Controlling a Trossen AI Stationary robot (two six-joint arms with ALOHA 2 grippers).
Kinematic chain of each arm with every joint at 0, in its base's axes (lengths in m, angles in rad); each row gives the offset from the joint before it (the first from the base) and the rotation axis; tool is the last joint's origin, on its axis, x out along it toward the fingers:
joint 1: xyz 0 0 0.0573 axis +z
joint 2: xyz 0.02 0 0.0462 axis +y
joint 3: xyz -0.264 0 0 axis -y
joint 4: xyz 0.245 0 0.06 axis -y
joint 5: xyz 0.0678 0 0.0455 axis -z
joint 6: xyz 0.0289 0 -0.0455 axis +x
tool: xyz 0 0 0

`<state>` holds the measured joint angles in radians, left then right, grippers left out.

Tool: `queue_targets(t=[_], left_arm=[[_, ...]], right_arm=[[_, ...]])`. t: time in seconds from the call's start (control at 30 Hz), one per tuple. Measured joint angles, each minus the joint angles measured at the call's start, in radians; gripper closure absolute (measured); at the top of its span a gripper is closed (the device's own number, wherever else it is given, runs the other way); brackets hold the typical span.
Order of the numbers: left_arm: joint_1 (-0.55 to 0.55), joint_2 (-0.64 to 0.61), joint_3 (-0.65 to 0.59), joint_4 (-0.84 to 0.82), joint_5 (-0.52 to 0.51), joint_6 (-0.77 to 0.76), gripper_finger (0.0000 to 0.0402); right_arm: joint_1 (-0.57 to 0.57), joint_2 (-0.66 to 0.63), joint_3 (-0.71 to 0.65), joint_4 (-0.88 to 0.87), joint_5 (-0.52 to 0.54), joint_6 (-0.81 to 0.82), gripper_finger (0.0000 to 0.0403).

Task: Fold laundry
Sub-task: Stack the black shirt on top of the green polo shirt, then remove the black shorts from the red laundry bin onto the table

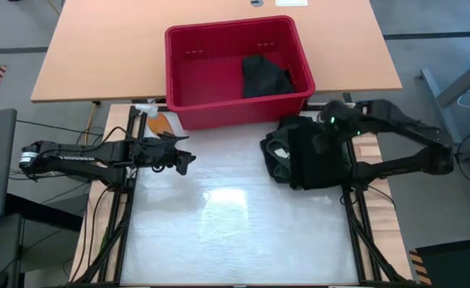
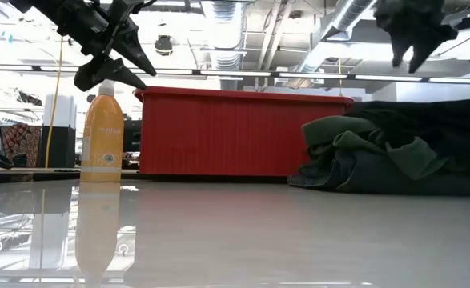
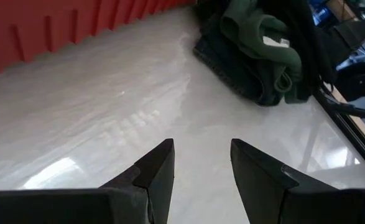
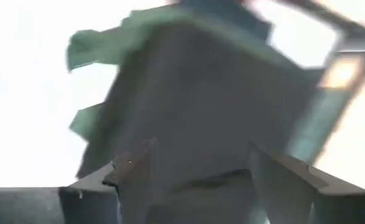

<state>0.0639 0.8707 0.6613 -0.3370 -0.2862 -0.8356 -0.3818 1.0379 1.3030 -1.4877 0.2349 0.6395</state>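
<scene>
A heap of dark green and black garments (image 1: 299, 156) lies crumpled on the white table's right side, its underside on the surface (image 2: 395, 156) (image 3: 263, 50). Another black garment (image 1: 265, 76) rests inside the red bin. My right gripper (image 2: 407, 58) hangs open just above the heap, fingers pointing down at the dark cloth (image 4: 201, 93) without touching it. My left gripper (image 1: 188, 158) hovers open over the table's left part (image 3: 201, 146), well away from the heap and raised off the surface (image 2: 114, 60).
The red plastic bin (image 1: 218, 112) stands at the table's far edge (image 2: 235, 132). An orange bottle (image 2: 102, 136) stands at the far left corner beside the bin (image 1: 158, 120). Glossy white surface (image 1: 235, 216) stretches between the arms and toward the near edge.
</scene>
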Motion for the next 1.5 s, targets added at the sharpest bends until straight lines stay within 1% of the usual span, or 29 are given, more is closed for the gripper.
queue_targets(t=[0.07,0.1,0.23,0.3,0.37,0.47,0.6,0.8,0.83,0.9,0.97,1.03,1.1,1.2,1.3,1.37,1.43,1.5], left_arm=[[0.000,0.000,0.000,0.000,0.021,0.006,0.0255],[0.000,0.000,0.000,0.002,0.031,0.013,0.0255],[-0.023,0.000,0.000,0.024,0.075,0.037,0.0255],[-0.044,0.000,0.000,0.023,0.075,0.038,0.0255],[-0.064,0.000,0.000,0.023,0.064,0.034,0.0255],[-0.085,0.000,0.000,0.023,0.040,0.014,0.0255],[-0.094,0.000,0.000,0.049,0.037,-0.008,0.0255],[-0.096,0.000,0.000,0.118,0.022,-0.026,0.0255],[-0.096,0.000,0.000,0.135,0.021,-0.026,0.0255],[-0.096,0.000,0.000,0.178,0.026,-0.026,0.0255],[-0.096,-0.001,0.000,0.251,0.054,-0.017,0.0255],[-0.096,-0.003,0.000,0.329,0.060,-0.010,0.0255],[-0.095,0.004,0.019,0.354,0.033,0.015,0.0255],[-0.080,0.036,0.089,0.341,-0.028,0.060,0.0255],[-0.042,0.119,0.212,0.345,-0.052,0.149,0.0255],[0.007,0.214,0.325,0.321,-0.049,0.232,0.0255],[0.089,0.323,0.457,0.260,-0.001,0.298,0.0255],[0.206,0.444,0.612,0.181,0.104,0.358,0.0255]], right_arm=[[0.067,-0.011,-0.032,0.053,-0.081,0.038,0.0129],[0.104,-0.013,-0.055,0.064,-0.097,0.065,0.0129],[0.229,-0.010,-0.179,0.125,-0.096,0.151,0.0129],[0.259,-0.011,-0.242,0.180,-0.095,0.173,0.0129],[0.262,-0.010,-0.309,0.214,-0.095,0.175,0.0129],[0.221,-0.010,-0.388,0.277,-0.056,0.153,0.0129],[0.102,-0.012,-0.454,0.370,-0.011,0.051,0.0129],[-0.070,0.008,-0.476,0.503,0.021,-0.235,0.0129],[-0.092,0.008,-0.473,0.514,0.009,-0.275,0.0129],[-0.128,0.009,-0.449,0.489,-0.049,-0.317,0.0129],[-0.147,0.007,-0.407,0.421,-0.102,-0.346,0.0129],[-0.151,-0.003,-0.357,0.359,-0.132,-0.387,0.0129],[-0.147,-0.015,-0.296,0.311,-0.136,-0.432,0.0129],[-0.140,-0.031,-0.183,0.260,-0.136,-0.488,0.0129],[-0.136,-0.048,-0.064,0.243,-0.136,-0.549,0.0129],[-0.136,-0.058,0.001,0.257,-0.136,-0.587,0.0129],[-0.138,-0.060,0.045,0.299,-0.136,-0.596,0.0129],[-0.139,-0.060,0.067,0.355,-0.136,-0.596,0.0129]])
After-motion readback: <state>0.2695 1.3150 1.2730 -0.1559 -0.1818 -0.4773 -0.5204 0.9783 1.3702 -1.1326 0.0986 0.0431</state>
